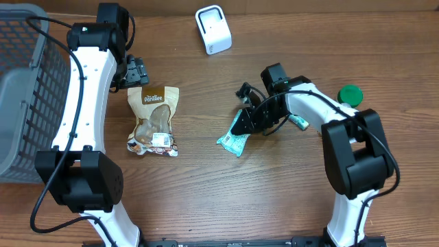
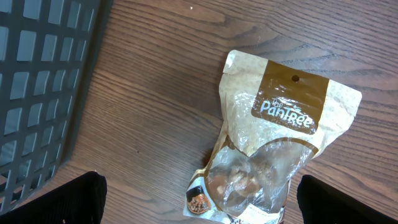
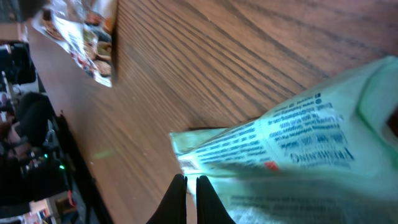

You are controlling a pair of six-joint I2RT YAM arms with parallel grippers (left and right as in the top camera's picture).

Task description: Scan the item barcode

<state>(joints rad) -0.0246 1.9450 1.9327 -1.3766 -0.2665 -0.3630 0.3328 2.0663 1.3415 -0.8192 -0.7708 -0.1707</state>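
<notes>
While the pouch lies on the table, the basket stands beside it.

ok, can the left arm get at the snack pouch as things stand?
Likely yes: the left arm sits right by the pouch, jaws wide open, nothing between them; the basket stands off to the side.

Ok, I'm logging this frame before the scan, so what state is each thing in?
left gripper: open, above the snack pouch.
right gripper: shut, tips at the green packet's edge.
snack pouch: flat on the table, label up.
green packet: resting on the table.
scanner: upright, nothing held to it.
</notes>
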